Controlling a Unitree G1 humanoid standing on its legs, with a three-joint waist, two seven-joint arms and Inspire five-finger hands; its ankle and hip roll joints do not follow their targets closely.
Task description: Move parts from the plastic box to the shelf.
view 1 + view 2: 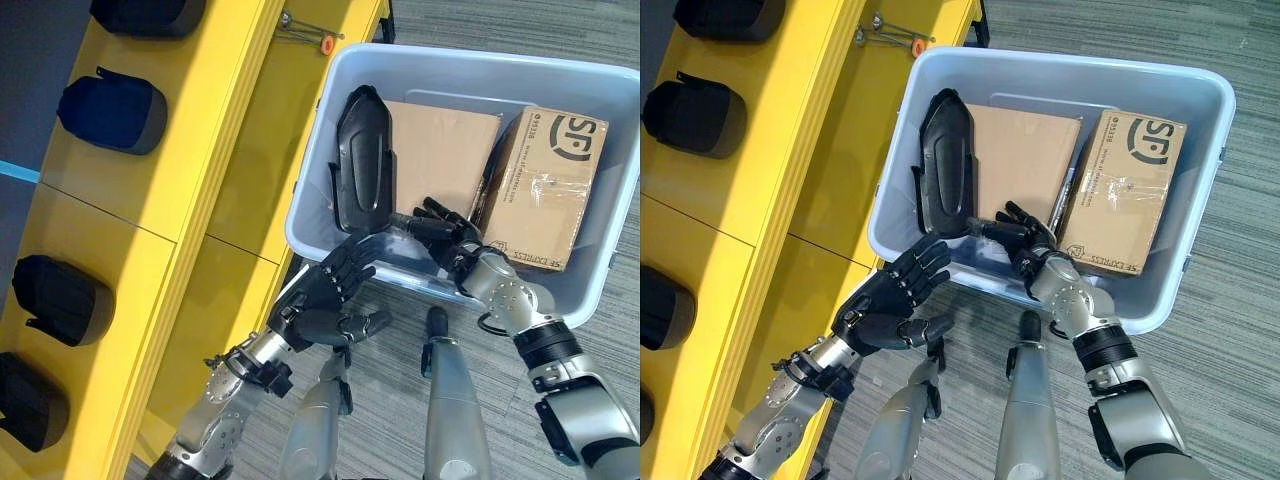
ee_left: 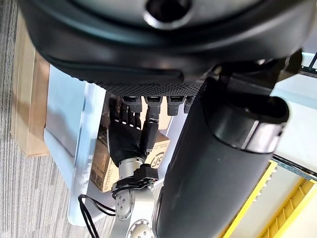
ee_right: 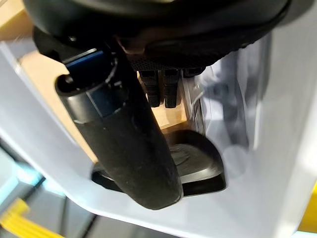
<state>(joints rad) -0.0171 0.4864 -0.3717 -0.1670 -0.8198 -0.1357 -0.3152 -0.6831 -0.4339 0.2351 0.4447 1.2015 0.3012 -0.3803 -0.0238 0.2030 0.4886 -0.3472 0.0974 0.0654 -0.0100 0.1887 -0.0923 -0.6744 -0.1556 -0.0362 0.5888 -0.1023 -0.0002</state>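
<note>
A long black moulded part (image 1: 365, 160) leans against the left wall inside the pale blue plastic box (image 1: 470, 57). My right hand (image 1: 450, 240) reaches into the box over its near rim, open, fingers straight and pointing at the part's lower end (image 3: 193, 163) without holding it. My left hand (image 1: 335, 290) hovers just outside the box's near left corner, open and empty, palm turned towards the box. The yellow shelf (image 1: 200, 150) runs along the left, with several black parts lying on it, among them a dark one (image 1: 112, 110) and another (image 1: 62, 298).
A flat cardboard sheet (image 1: 440, 155) and a brown cardboard carton (image 1: 545, 185) take up the box's middle and right side. A small metal piece with an orange tip (image 1: 310, 35) lies on the shelf's far end. Grey carpet surrounds the box.
</note>
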